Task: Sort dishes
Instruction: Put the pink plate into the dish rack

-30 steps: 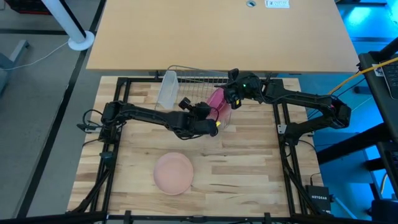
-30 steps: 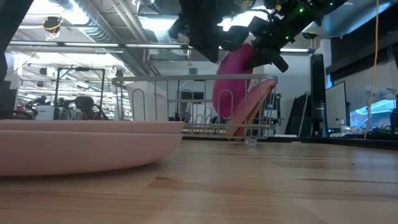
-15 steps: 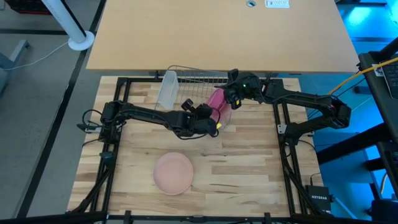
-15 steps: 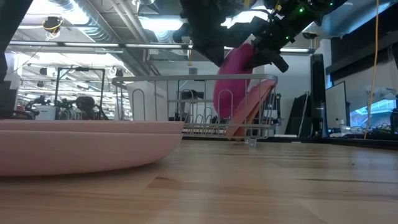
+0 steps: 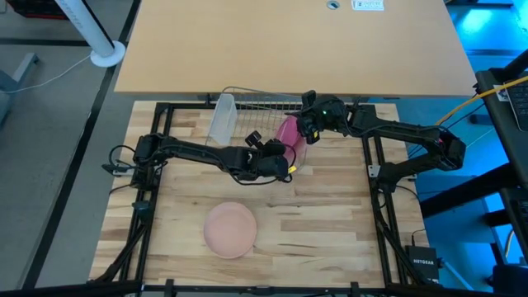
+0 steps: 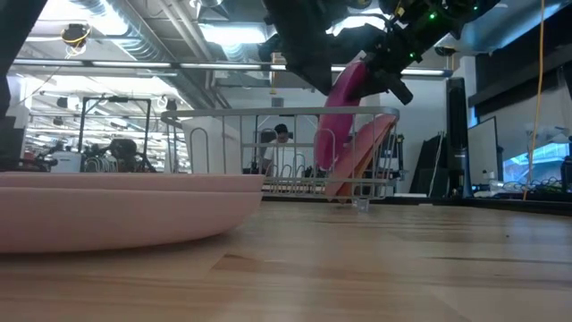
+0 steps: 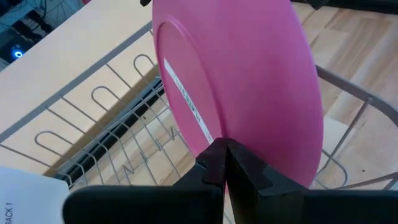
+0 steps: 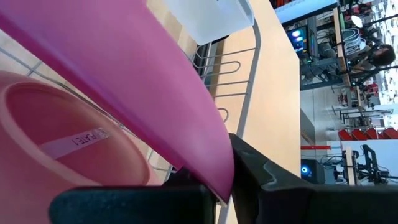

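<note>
The magenta plate (image 5: 287, 132) stands on edge in the silver wire rack (image 5: 252, 106), tilted in the low view (image 6: 344, 107). Both grippers are shut: my left gripper (image 5: 277, 154) against its face from the table's left, my right gripper (image 5: 306, 126) on its rim from the right. The salmon-pink plate (image 6: 365, 156) leans in the rack behind it and also shows in the right wrist view (image 8: 56, 134). The pale peach plate (image 5: 230, 229) lies flat on the table near the front. A whitish rectangular bin stands at the rack's left end. My left gripper presses its two shut fingers against the magenta plate's face, on the plate's near-left side. The fingers come slanting down from the table's left. The plate stands on edge above the rack's wires. My right gripper pinches the plate's rim (image 8: 208, 158) on its upper far-right side, one finger (image 8: 267, 180) on each face. It comes from the table's right, slanting down. The plate is tilted in the hold.
The rack's wire wall (image 6: 268, 112) and its upright prongs (image 7: 106, 99) surround the plate. Black frame rails (image 5: 375, 206) run along the table's left and right sides. Bare wood (image 5: 322, 223) lies to the right of the peach plate. A person (image 6: 281, 139) shows far off.
My left gripper has gone a little toward the table's right and front, still shut against the plate. The magenta plate has turned about: it shows narrower and more tilted in the low view. My right gripper has kept its hold.
</note>
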Tool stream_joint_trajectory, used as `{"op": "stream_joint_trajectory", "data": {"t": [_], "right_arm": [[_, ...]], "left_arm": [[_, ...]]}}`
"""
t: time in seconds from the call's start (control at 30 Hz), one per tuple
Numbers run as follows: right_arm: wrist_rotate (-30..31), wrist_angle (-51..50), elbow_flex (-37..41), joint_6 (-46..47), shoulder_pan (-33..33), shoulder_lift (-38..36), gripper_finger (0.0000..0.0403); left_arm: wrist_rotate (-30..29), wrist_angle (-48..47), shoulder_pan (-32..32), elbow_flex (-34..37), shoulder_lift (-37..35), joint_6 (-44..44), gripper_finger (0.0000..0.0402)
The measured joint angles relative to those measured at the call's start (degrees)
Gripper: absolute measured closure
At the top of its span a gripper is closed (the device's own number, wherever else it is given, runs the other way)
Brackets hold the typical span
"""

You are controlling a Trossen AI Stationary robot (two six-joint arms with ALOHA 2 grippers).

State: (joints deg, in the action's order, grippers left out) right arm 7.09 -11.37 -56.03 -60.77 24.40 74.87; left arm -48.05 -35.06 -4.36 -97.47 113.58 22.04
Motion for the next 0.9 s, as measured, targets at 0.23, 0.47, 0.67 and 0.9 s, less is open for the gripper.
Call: {"op": "stream_joint_trajectory", "data": {"t": [0.23, 0.47, 0.67, 0.9], "right_arm": [[0.0, 0.6, 0.0, 0.1, 0.0, 0.0, 0.0367], [-0.1, 1.7, -0.1, 0.4, 0.6, 0.3, 0.0314], [2.0, 1.7, -0.1, 0.2, 1.6, 1.2, 0.0293], [11.3, 1.9, -0.1, 0.5, 1.5, 1.2, 0.0293]], "left_arm": [[0.2, 0.0, 0.4, 0.0, 0.0, -0.5, 0.0401], [1.1, 0.5, 1.1, 0.0, 0.0, -0.6, 0.0401], [1.6, 0.4, 1.4, 0.0, 0.0, -0.6, 0.0401], [1.6, 0.5, 2.0, 0.0, 0.0, -1.2, 0.0401]]}}
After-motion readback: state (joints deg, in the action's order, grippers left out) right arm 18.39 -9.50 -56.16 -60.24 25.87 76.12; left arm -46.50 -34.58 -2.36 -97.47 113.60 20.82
